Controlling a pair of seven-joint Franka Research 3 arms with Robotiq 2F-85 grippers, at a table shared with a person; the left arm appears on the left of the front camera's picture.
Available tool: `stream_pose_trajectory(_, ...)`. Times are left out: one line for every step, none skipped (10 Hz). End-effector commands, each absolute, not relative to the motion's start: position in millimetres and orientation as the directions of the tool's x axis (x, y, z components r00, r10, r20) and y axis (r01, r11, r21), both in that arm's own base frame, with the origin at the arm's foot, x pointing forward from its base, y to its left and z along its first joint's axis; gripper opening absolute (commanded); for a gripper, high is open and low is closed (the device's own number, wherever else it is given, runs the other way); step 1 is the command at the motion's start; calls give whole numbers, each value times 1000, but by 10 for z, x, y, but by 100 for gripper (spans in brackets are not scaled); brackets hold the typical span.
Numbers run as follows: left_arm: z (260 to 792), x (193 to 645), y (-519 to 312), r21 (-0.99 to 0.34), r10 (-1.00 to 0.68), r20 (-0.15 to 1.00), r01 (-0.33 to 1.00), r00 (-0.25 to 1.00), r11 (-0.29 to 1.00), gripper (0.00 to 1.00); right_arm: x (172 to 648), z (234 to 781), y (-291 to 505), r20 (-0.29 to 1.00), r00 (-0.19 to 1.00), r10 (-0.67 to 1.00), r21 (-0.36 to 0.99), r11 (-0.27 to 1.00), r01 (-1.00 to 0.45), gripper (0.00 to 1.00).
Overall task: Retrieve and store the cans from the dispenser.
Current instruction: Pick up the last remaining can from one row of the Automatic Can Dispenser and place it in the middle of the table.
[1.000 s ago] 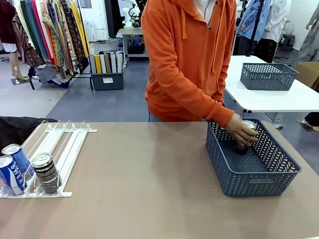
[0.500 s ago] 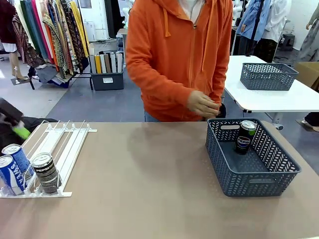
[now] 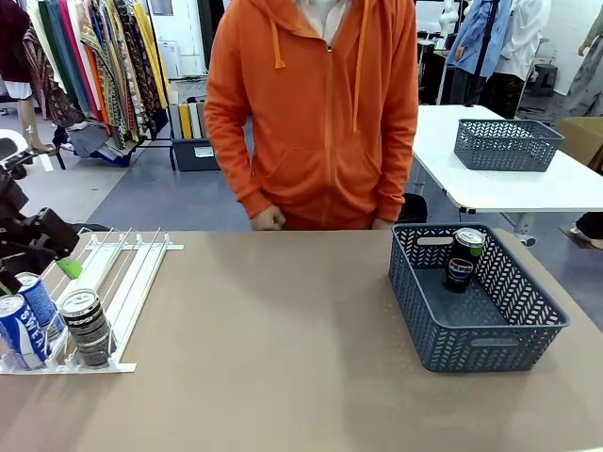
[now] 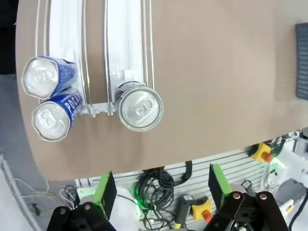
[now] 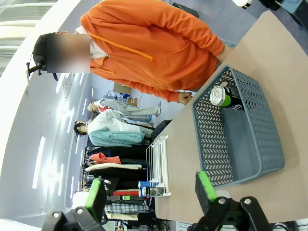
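Grey-blue plastic basket (image 3: pixel 476 350) stands at the right of the front view, with one dark can (image 3: pixel 463 260) upright inside. A person in an orange hoodie (image 3: pixel 316 113) stands behind the table (image 3: pixel 283 358). At lower left you see the dispenser (image 3: pixel 127 268) with three cans at its near end: two blue cans (image 3: pixel 21 330) and one dark-grey can (image 3: pixel 87 325). Your left gripper (image 4: pixel 161 188) hangs near them, fingers spread and empty; the right gripper (image 5: pixel 150 190) is spread and empty too.

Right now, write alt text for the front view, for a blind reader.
The open left gripper hangs above a white dispenser holding three cans at the left of the table. At right, a grey-blue basket holds one dark can; a person in an orange hoodie stands behind.
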State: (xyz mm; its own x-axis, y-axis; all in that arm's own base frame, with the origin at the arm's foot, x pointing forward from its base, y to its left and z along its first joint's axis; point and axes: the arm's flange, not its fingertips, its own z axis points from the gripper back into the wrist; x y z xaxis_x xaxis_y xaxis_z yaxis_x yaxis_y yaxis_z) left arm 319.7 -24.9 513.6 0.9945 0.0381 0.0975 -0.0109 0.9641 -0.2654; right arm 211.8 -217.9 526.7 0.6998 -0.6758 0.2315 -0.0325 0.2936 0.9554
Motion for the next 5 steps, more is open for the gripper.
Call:
stream_pose_trajectory(5103, 3232, -272, -253, 46, 97, -19, 994, 967, 100, 2133, 5277, -2179, 250, 691, -678, 956, 285, -67, 100)
stream_pose_trajectory(4965, 3367, -297, -346, 84, 136, -32, 987, 938, 100, 2133, 5277, -2179, 250, 691, -678, 956, 285, -67, 100)
stream_pose_trajectory(4882, 3405, -293, -337, 77, 121, -32, 990, 941, 100, 2133, 5277, -2179, 250, 691, -678, 956, 285, -67, 100)
stream_pose_trajectory(4801, 3476, -290, -318, 87, 112, -47, 990, 947, 100, 2133, 5277, -2179, 250, 691, -678, 956, 285, -67, 100)
stream_pose_trajectory(4718, 3543, -297, -302, 89, 97, -55, 991, 952, 100, 2133, 5277, -2179, 250, 691, -678, 956, 285, -67, 100)
